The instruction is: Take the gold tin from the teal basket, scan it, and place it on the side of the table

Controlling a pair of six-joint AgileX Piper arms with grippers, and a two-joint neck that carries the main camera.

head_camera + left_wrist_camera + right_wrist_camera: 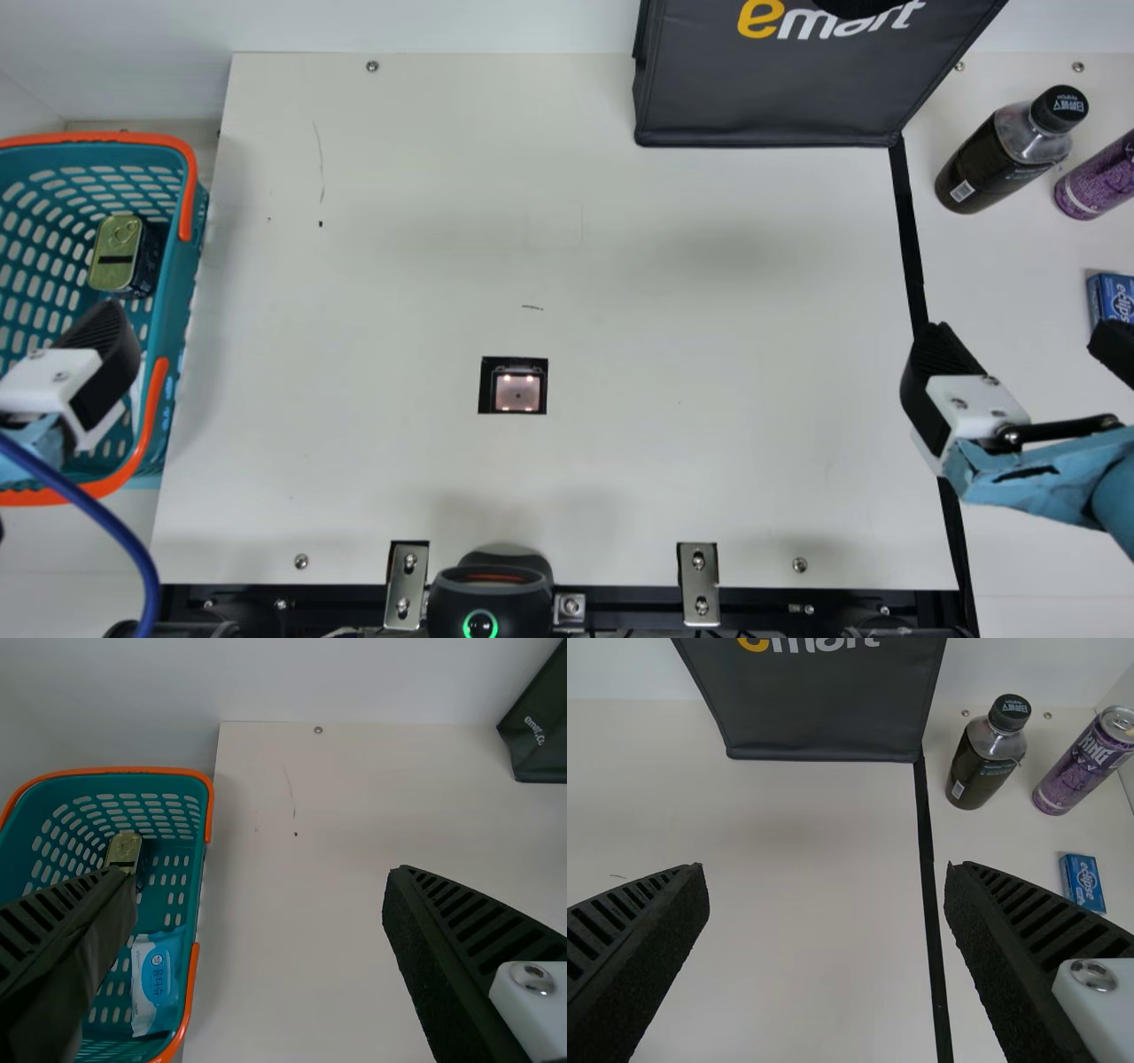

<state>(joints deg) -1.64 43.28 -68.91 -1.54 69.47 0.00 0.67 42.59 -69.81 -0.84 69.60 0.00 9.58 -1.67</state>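
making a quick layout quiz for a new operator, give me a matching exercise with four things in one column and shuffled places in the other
Things
1. gold-topped rectangular tin
2. small blue rectangular box
3. black fabric bag
4. black-framed square scanner window

Places
A. at the far edge of the cream table
B. lit, mid-table
C. right of the black tape strip
D. inside the teal basket

Pairs: 1-D, 2-C, 3-A, 4-B
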